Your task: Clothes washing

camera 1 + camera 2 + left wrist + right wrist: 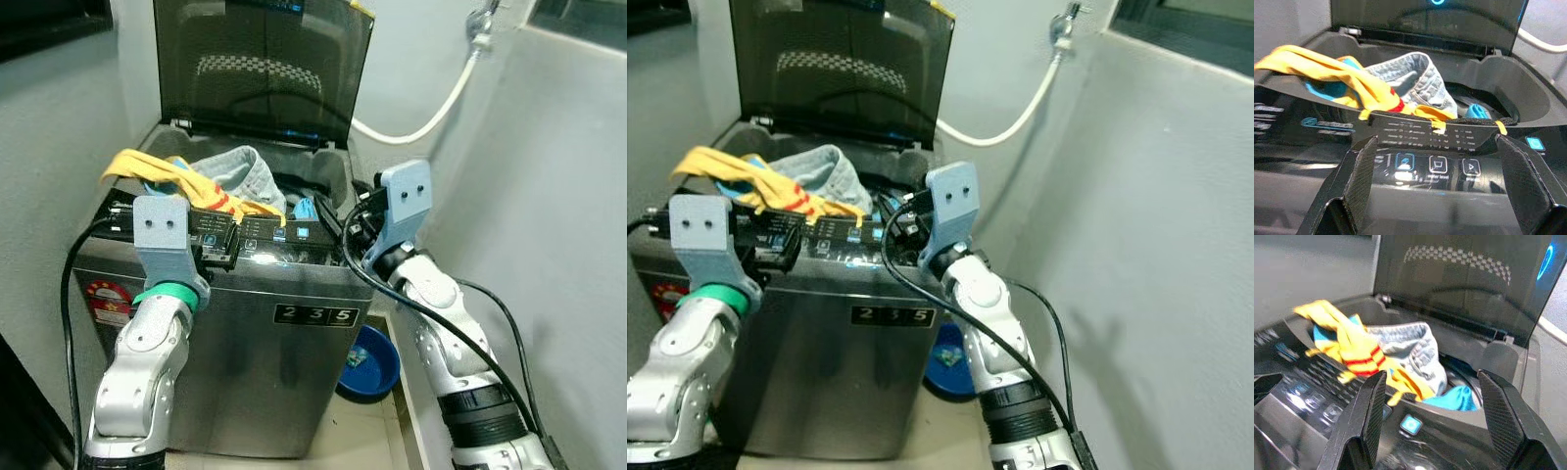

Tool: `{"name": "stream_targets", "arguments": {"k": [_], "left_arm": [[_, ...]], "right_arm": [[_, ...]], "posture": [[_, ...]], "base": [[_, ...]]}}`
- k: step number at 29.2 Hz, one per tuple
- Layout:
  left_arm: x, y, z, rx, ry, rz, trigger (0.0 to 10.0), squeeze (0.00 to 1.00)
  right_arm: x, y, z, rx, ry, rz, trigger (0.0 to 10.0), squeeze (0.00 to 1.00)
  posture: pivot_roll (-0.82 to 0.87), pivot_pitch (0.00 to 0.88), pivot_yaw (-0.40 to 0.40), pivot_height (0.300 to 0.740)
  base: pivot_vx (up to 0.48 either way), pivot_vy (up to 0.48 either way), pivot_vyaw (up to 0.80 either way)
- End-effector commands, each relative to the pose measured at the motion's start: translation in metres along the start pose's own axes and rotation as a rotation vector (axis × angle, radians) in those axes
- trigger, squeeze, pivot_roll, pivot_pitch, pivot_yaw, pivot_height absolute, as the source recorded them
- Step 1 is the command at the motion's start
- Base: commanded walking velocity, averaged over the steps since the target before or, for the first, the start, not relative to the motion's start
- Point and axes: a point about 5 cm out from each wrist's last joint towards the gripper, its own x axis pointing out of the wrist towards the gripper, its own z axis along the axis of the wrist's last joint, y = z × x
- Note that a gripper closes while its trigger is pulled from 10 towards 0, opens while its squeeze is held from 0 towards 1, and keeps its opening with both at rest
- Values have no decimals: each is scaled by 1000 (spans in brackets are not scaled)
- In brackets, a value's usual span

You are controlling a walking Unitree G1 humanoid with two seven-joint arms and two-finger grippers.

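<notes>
From the left eye view you are facing a top-loading washing machine (257,323) set in a narrow corner between grey walls, its dark lid (263,69) standing upright. A white hose (431,113) curves down the wall on the right, and a blue basin (370,362) sits on the floor beside the machine's right side. The clothes — a yellow garment (171,176) and blue jeans (240,174) — are heaped over the tub's front rim, spilling toward the left. Your left pincer (217,242) and right pincer (355,230) both hover at the control panel (265,235).

The right eye view gives the same scene, with more of the right-hand wall.

In the left wrist view you get what the head cannot: the lit panel icons just ahead of the left pincer's fingers (1359,176), which stand wide apart with nothing held, and a turquoise item (1476,110) down in the tub.

In the right wrist view, the right pincer's fingers (1369,411) are likewise spread and empty above a glowing blue button (1410,423) — red stripes show on the yellow garment.
</notes>
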Motion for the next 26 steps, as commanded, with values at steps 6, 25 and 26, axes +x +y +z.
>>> {"name": "stream_targets", "arguments": {"k": [6,25,26], "left_arm": [[-3,-8,-11,2,39,-20,10000,0],[8,-12,-7,-3,30,-49,10000,0],[8,-11,-9,-14,40,-40,10000,0]], "right_arm": [[0,1,1,-40,-7,-3,10000,0],[7,-13,15,-87,-46,-58,10000,0],[6,-14,15,-84,-45,-62,10000,0]], "posture": [[65,0,-62,740],[35,7,-39,740],[34,7,-36,740]], "base": [[0,0,800],[0,0,800],[0,0,800]]}}
